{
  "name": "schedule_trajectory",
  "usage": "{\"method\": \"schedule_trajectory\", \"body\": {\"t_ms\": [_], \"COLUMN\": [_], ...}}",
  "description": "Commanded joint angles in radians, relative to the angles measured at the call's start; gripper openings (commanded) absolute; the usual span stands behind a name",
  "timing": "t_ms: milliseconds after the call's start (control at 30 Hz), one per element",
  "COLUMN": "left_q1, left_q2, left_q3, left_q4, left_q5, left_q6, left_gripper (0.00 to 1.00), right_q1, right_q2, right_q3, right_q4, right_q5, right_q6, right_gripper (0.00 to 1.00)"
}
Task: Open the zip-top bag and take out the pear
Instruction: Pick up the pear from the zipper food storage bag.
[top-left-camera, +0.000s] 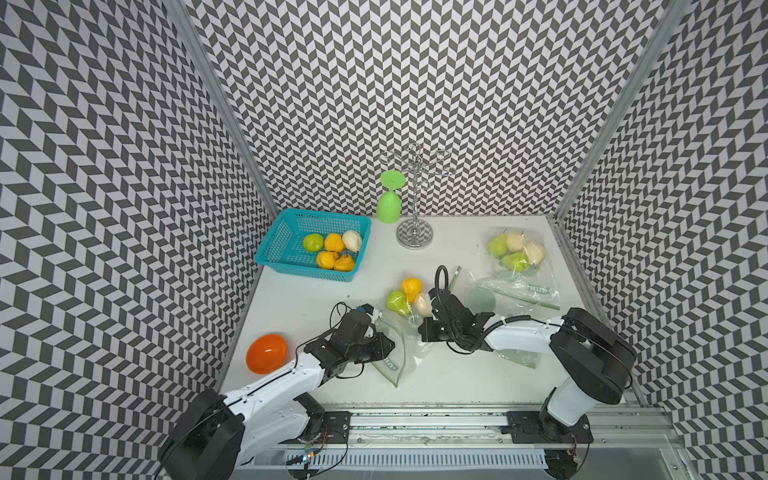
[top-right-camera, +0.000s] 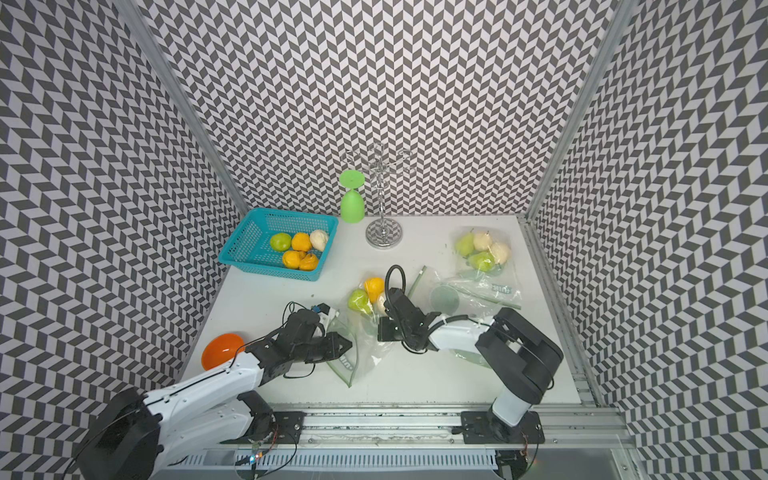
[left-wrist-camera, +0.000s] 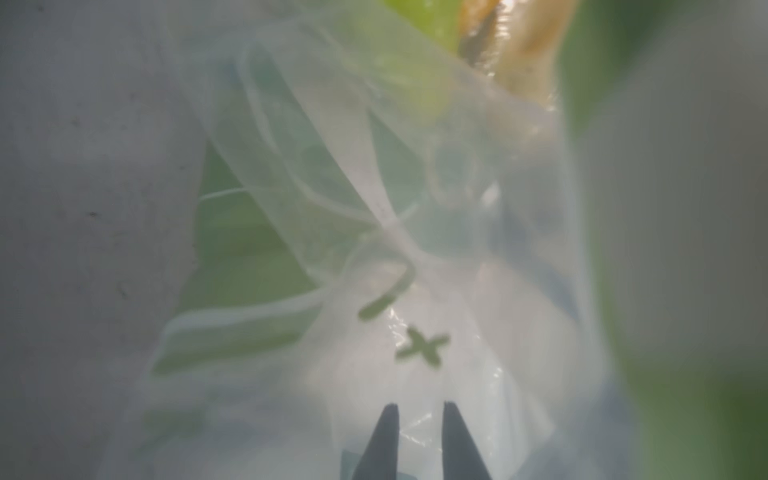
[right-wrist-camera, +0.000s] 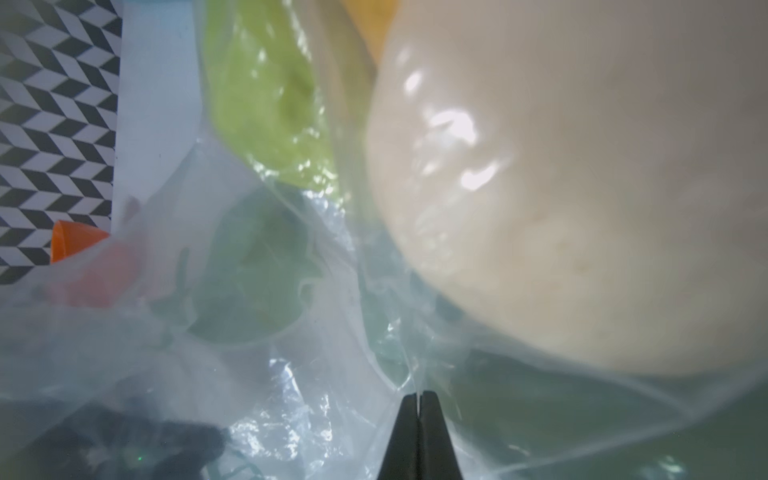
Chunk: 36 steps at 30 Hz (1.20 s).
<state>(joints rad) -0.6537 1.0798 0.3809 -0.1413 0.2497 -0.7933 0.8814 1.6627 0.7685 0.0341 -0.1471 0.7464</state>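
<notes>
The clear zip-top bag (top-left-camera: 409, 351) (top-right-camera: 365, 347) lies mid-table. At its far end sit a green pear (top-left-camera: 397, 302) (top-right-camera: 359, 300), an orange pear (top-left-camera: 411, 287) and a cream pear (top-left-camera: 422, 306). My left gripper (top-left-camera: 390, 351) (left-wrist-camera: 419, 409) is at the bag's near left side, by the green printed logo, jaws nearly together with crumpled film (left-wrist-camera: 415, 208) between them. My right gripper (top-left-camera: 417, 323) (right-wrist-camera: 417, 395) is shut on a thin fold of the bag just beside the cream pear (right-wrist-camera: 561, 187). The green pear (right-wrist-camera: 266, 95) shows behind the plastic.
A teal basket (top-left-camera: 270, 249) with several fruits stands back left. An upturned green goblet (top-left-camera: 388, 208) and a metal rack (top-left-camera: 414, 235) stand at the back. Another bag of pears (top-left-camera: 515, 249) and flat empty bags (top-left-camera: 515, 295) lie to the right. An orange bowl (top-left-camera: 266, 353) sits front left.
</notes>
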Motion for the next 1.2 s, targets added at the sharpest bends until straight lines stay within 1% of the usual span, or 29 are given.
{"method": "schedule_trajectory", "body": {"t_ms": [0,67,133,167,233,267,300,367,467,533,600,733,867,933,1067,1167], "left_q1": [0.02,0.068,0.114,0.134,0.161,0.164,0.163,0.166,0.178,0.187,0.198,0.204,0.208,0.213,0.219,0.221], "left_q2": [0.05,0.064,0.062,0.058,0.059,0.071,0.085,0.113,0.157,0.171,0.173,0.186,0.195,0.193,0.197,0.209], "left_q3": [0.026,0.012,0.004,-0.008,-0.018,-0.012,-0.005,0.003,-0.002,-0.005,-0.012,-0.008,-0.022,-0.032,-0.039,-0.039], "left_q4": [0.082,0.119,0.145,0.174,0.222,0.231,0.233,0.247,0.278,0.284,0.298,0.304,0.311,0.319,0.333,0.342], "left_q5": [-0.147,-0.164,-0.159,-0.152,-0.13,-0.122,-0.118,-0.116,-0.104,-0.105,-0.098,-0.09,-0.085,-0.084,-0.077,-0.072], "left_q6": [0.057,0.064,0.075,0.078,0.082,0.092,0.099,0.106,0.106,0.11,0.108,0.115,0.115,0.112,0.112,0.115], "left_gripper": [0.23,0.25,0.26,0.27,0.28,0.28,0.29,0.3,0.29,0.29,0.29,0.29,0.29,0.29,0.29,0.29], "right_q1": [0.084,0.132,0.155,0.154,0.145,0.128,0.107,0.017,-0.131,-0.226,-0.307,-0.414,-0.421,-0.42,-0.42,-0.418], "right_q2": [-0.032,-0.056,-0.095,-0.127,-0.203,-0.241,-0.272,-0.327,-0.371,-0.345,-0.284,-0.095,0.029,0.063,0.113,0.166], "right_q3": [-0.012,-0.029,-0.047,-0.052,-0.027,0.0,0.022,0.066,0.083,0.117,0.139,0.176,0.202,0.201,0.175,0.176], "right_q4": [0.037,0.049,0.068,0.056,-0.012,-0.062,-0.098,-0.156,-0.161,-0.175,-0.158,-0.092,-0.032,-0.008,0.033,0.078], "right_q5": [0.047,0.049,0.033,0.032,0.072,0.091,0.092,0.044,0.017,-0.049,-0.126,-0.371,-0.421,-0.447,-0.453,-0.507], "right_q6": [0.077,0.117,0.141,0.141,0.114,0.095,0.069,0.0,-0.1,-0.166,-0.215,-0.287,-0.327,-0.333,-0.353,-0.364], "right_gripper": [0.0,0.0,0.0,0.0,0.0,0.03,0.08,0.27,0.54,0.63,0.65,0.65,0.65,0.65,0.65,0.65]}}
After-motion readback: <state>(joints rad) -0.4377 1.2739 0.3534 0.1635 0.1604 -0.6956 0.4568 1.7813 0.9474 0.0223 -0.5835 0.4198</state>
